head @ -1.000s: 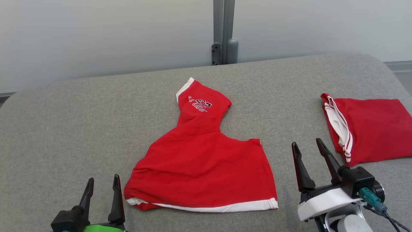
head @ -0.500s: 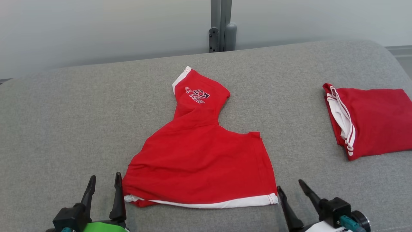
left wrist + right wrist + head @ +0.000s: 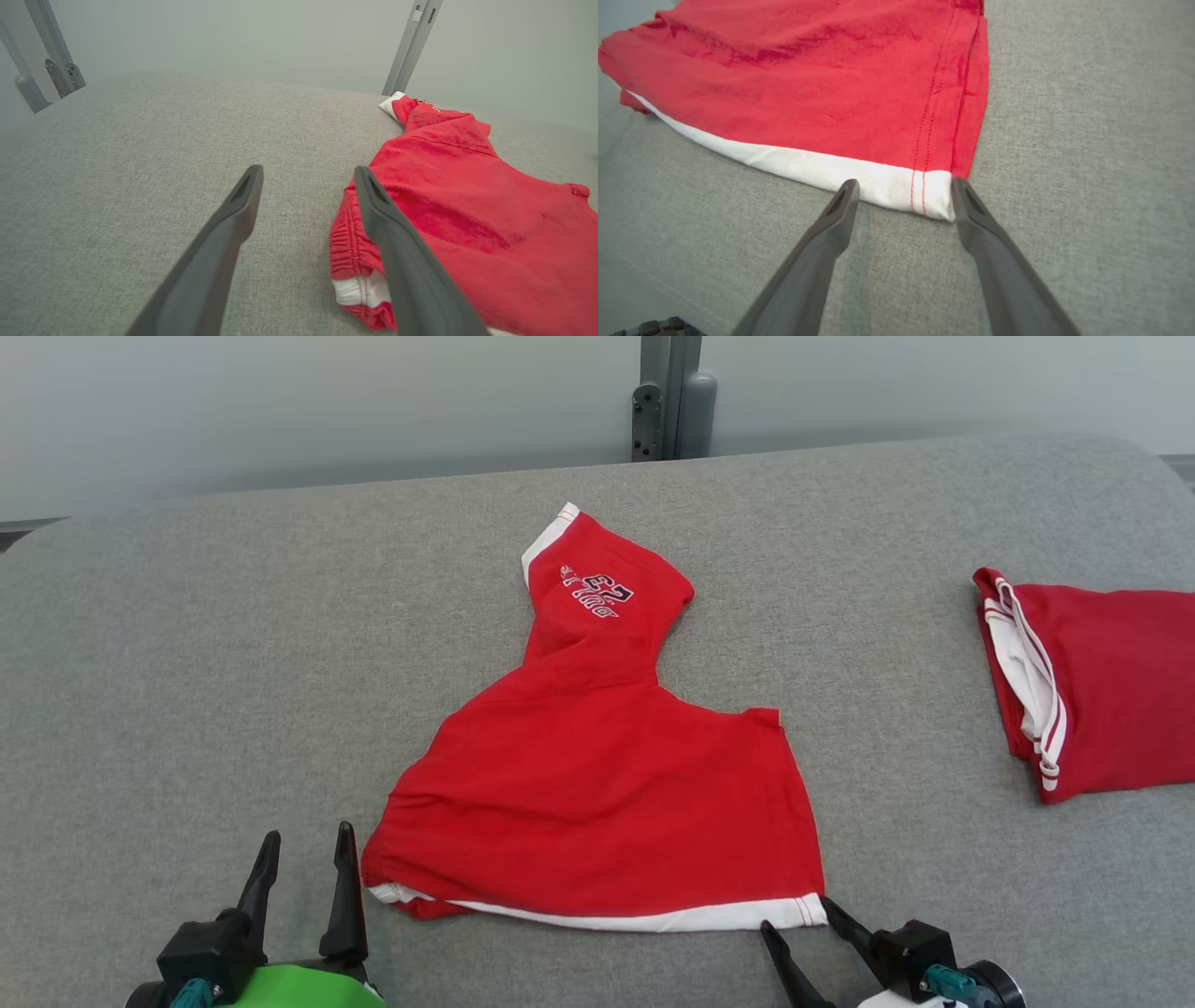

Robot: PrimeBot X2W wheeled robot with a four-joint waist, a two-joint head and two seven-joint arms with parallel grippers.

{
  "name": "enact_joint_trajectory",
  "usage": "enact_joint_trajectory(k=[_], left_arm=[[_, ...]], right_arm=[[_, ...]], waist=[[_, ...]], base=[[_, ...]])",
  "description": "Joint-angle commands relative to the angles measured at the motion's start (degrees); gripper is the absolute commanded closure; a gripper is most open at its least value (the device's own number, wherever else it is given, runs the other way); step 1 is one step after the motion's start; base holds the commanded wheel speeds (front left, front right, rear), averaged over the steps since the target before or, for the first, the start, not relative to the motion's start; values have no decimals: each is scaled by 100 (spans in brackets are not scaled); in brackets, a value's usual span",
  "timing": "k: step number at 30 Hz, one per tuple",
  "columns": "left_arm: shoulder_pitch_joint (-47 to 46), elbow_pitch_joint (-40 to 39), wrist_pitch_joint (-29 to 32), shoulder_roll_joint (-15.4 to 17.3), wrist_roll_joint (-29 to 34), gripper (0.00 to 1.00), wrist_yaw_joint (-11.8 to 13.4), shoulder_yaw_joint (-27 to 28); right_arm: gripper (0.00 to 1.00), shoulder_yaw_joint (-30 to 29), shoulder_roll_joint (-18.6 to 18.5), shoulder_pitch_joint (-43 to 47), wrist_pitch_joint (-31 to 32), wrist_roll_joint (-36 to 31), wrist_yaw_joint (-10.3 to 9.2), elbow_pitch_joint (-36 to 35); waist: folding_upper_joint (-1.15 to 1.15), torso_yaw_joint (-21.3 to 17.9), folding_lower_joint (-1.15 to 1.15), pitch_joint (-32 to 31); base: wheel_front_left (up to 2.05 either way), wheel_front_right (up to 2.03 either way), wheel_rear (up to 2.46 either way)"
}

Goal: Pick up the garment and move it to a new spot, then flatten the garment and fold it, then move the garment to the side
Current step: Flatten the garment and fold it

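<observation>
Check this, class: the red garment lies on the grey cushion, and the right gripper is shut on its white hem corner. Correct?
No. The right gripper is open at the white hem corner, not shut on it; the right wrist view shows this.

Red garment [image 3: 597, 793] with a white hem band and dark-and-white lettering, lying on a heathered grey cushion [image 3: 187, 663]. The folded garment [image 3: 1120, 691] is red too, with white-striped trim.

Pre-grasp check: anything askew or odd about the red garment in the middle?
Yes. The red garment isn't flat. Its far section, the part with the logo, is twisted above a pinched neck, and its near-left corner is bunched and curled under. No damage visible. The right gripper sits at the near-right corner, jaws open.
</observation>
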Motion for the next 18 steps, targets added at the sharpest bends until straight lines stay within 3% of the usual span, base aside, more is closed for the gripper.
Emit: enact_joint_trajectory(k=[1,7,8,9,11,14,15,18], left_arm=[[-92,6,-17,-4,28,0,-36,32],[-112,22,-17,-18,46,0,-42,94],[-114,24,-17,-21,49,0,-45,102],[-112,32,-17,-23,46,0,-49,113],[-98,86,-17,-27,14,0,-62,110],[-62,304,-17,7,-40,0,-97,28],[-50,390,-17,46,-72,0,-112,-5],[3,585,141,149,-203,0,-146,-151]], right_arm=[[0,26,-24,-87,-31,30,-2,92],[0,154,-46,-241,-28,169,-2,397],[5,173,-52,-259,-32,189,-2,425],[34,194,-56,-280,-29,202,-1,448],[65,220,-63,-327,-34,206,-1,448],[85,192,-59,-359,-46,227,-1,341],[100,178,-59,-362,-48,236,-1,303],[100,107,-90,-399,-58,257,-2,138]], waist=[[0,56,0,37],[0,104,0,88],[0,103,0,95],[0,100,0,101],[0,84,0,111],[0,43,0,119],[0,30,0,121],[0,-8,0,121]], base=[[0,0,0],[0,0,0],[0,0,0],[0,0,0],[0,0,0],[0,0,0],[0,0,0],[0,0,0]])
